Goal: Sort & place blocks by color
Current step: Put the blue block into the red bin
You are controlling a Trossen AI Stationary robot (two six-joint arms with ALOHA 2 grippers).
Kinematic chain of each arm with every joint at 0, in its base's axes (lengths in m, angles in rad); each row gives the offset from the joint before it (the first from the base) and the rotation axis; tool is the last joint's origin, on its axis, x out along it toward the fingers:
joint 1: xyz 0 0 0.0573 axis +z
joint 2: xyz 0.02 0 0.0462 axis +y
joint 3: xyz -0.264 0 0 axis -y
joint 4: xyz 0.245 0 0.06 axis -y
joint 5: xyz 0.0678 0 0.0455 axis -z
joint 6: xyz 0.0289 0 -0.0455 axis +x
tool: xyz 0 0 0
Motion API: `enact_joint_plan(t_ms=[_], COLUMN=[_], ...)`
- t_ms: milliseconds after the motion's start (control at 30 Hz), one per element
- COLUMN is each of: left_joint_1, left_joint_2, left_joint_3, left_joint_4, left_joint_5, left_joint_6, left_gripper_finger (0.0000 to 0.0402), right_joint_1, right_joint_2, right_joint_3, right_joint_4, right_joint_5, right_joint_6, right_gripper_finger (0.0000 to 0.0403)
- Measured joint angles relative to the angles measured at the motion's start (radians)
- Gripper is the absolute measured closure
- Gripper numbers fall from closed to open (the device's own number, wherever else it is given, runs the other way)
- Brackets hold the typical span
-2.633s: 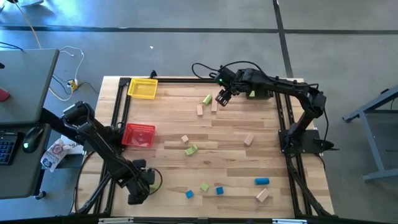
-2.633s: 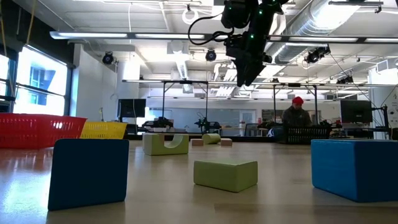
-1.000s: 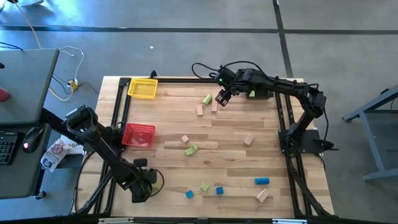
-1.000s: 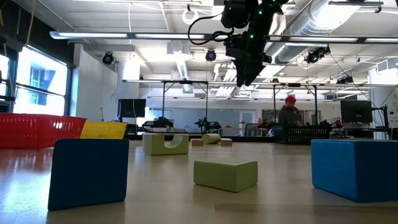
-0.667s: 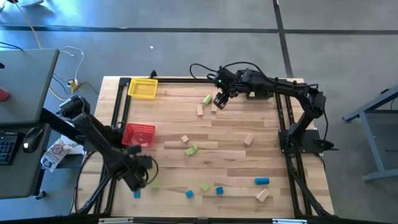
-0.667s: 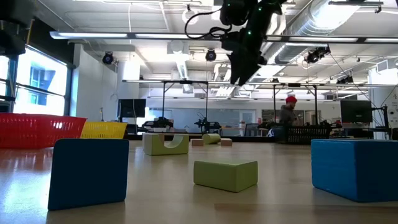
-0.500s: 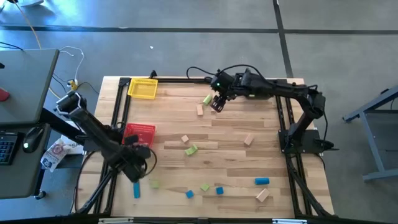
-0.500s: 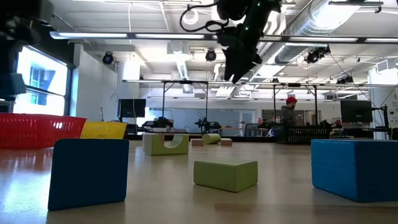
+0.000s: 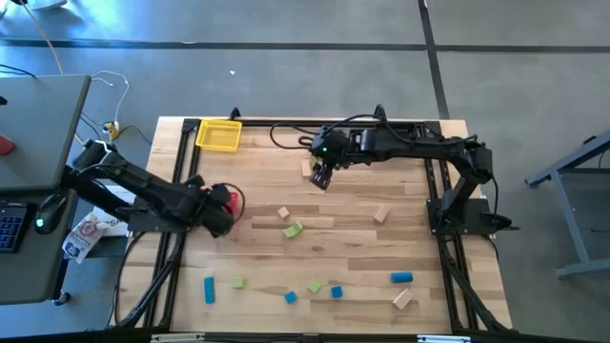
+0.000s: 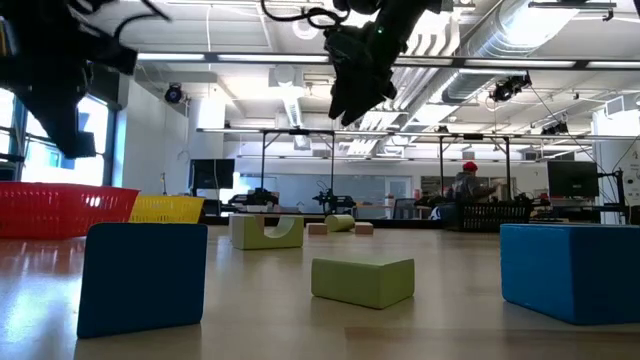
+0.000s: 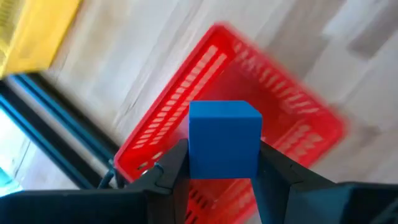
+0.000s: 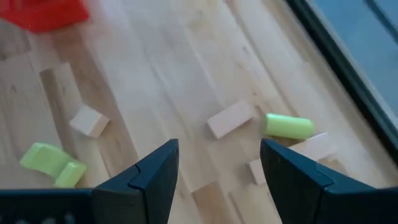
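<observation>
Left pincer (image 11: 224, 171) was clamped on a blue cube (image 11: 224, 138), hanging over the red bin (image 11: 267, 124) at the worktop's (image 9: 362, 224) left side. Right pincer (image 12: 217, 165) was open and empty, up above the far-centre blocks: a green cylinder (image 12: 289, 126) and a tan block (image 12: 230, 119) sat close together there. Other blocks lay loose: a blue bar (image 9: 209, 291) and a small green block (image 9: 236, 283) near the front left, a blue piece (image 9: 401, 277) front right.
</observation>
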Motion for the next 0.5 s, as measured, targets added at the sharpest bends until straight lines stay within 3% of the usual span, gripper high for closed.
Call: enact_joint_plan(t_ms=[300, 500], left_joint_1=[0.146, 0.229], left_joint_2=[-0.007, -0.007], left_joint_3=[-0.040, -0.040], left_joint_4=[0.039, 0.044], left_joint_5=[0.058, 0.127], left_joint_6=[0.115, 0.184], left_gripper_finger=[0.0289, 0.0288], right_joint_1=[0.049, 0.081], right_joint_2=[0.088, 0.144], right_joint_3=[0.000, 0.000], right_joint_4=[0.033, 0.076], right_joint_5=[-0.051, -0.104], right_joint_6=[-0.031, -0.147], right_gripper_finger=[0.0190, 0.0190])
